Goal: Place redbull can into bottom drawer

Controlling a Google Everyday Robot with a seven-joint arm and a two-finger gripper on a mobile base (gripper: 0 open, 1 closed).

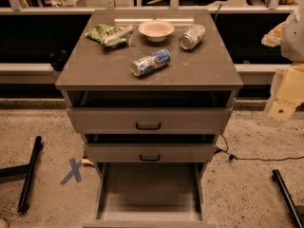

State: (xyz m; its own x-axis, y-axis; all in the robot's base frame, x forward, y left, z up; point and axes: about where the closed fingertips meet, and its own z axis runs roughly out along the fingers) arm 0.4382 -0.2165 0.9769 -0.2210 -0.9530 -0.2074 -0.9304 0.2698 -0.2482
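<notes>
The gripper (285, 96) hangs at the right edge; how its jaws stand I cannot tell. The redbull can (150, 62) lies on its side on the cabinet top (95, 70), well left of the jaws; the bottom drawer (149, 194) stands pulled out, left and lower. The can may roll at first touch, and the half-out upper drawers (190, 120) may block its descent.

No words, brand names or numbers can be read anywhere. The only sign is a blue X mark (73, 171) on the floor (247, 194), far left of and lower than the gripper (286, 96), a pale shape at the right edge. The redbull can (150, 62), on the cabinet top (95, 70) left of the gripper, has blue and silver print, but no legible letters.
</notes>
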